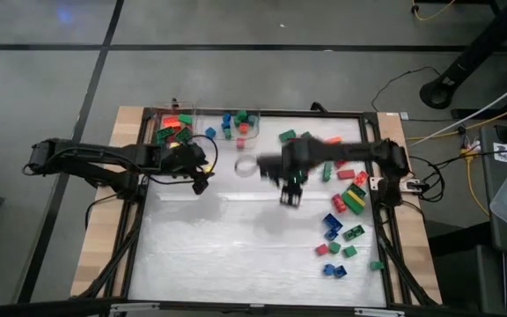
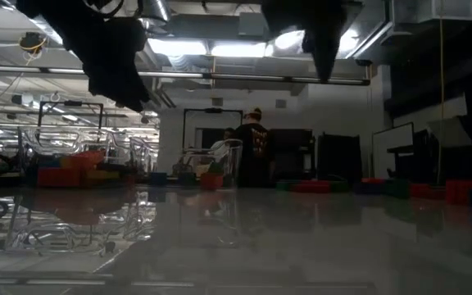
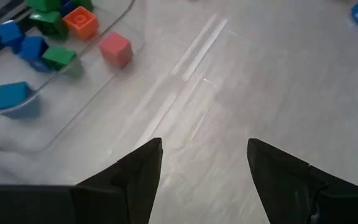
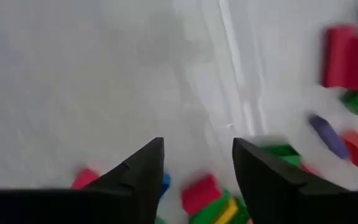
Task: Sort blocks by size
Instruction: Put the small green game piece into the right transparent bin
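My right gripper [image 4: 194,165] hangs over bare white table [image 1: 236,255] with its fingers apart and nothing between them; my left gripper [image 3: 204,162], also parted and empty, waits by the clear container [image 1: 176,119] at the far left corner. To do this step well, I should pick one brick standing free of its neighbours and come straight down with the jaws straddling it. The loose blocks [image 1: 346,198] lie scattered toward the table's right edge, just beside my right fingers, not under them.

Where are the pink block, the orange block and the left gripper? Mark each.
pink block [image 3: 116,48]: left wrist view, front face.
orange block [image 3: 81,20]: left wrist view, studded top.
left gripper [image 3: 204,158]: left wrist view, gap between open fingertips.
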Available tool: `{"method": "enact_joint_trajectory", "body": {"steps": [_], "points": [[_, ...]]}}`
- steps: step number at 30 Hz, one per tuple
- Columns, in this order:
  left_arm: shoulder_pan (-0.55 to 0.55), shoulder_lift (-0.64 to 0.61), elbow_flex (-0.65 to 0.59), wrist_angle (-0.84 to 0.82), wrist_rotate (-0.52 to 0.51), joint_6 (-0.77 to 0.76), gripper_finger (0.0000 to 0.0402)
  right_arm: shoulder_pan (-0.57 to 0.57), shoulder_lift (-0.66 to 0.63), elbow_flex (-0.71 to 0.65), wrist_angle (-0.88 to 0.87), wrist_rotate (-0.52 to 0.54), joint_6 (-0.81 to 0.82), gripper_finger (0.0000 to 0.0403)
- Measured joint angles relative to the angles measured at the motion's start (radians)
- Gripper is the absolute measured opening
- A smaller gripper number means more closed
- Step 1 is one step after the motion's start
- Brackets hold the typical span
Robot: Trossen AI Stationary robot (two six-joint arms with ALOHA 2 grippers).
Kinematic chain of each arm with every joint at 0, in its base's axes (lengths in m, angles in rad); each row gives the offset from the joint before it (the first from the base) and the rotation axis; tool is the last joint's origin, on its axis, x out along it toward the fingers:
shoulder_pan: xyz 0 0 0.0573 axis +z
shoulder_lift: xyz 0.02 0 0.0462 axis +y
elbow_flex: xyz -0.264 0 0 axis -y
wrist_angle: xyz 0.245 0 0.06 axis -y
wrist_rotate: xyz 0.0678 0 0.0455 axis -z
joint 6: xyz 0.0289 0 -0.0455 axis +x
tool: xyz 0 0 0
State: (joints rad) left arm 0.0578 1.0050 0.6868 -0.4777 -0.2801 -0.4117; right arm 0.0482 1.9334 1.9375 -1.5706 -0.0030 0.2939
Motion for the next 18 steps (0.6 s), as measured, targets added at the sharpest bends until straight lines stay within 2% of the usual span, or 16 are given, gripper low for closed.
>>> {"method": "enact_joint_trajectory", "body": {"steps": [5, 10, 18], "points": [[-0.025, 0.0, -0.033, 0.075, 0.0, 0.0, 0.0223, 0.225, -0.029, -0.1, 0.017, 0.013, 0.052, 0.019], [-0.048, 0.003, -0.034, 0.076, 0.0, 0.0, 0.0223, 0.423, -0.026, -0.206, 0.004, 0.038, 0.305, 0.019], [-0.074, 0.003, -0.034, 0.078, 0.0, -0.01, 0.0223, 0.664, -0.026, -0.299, 0.05, -0.108, 0.741, 0.019]]}}
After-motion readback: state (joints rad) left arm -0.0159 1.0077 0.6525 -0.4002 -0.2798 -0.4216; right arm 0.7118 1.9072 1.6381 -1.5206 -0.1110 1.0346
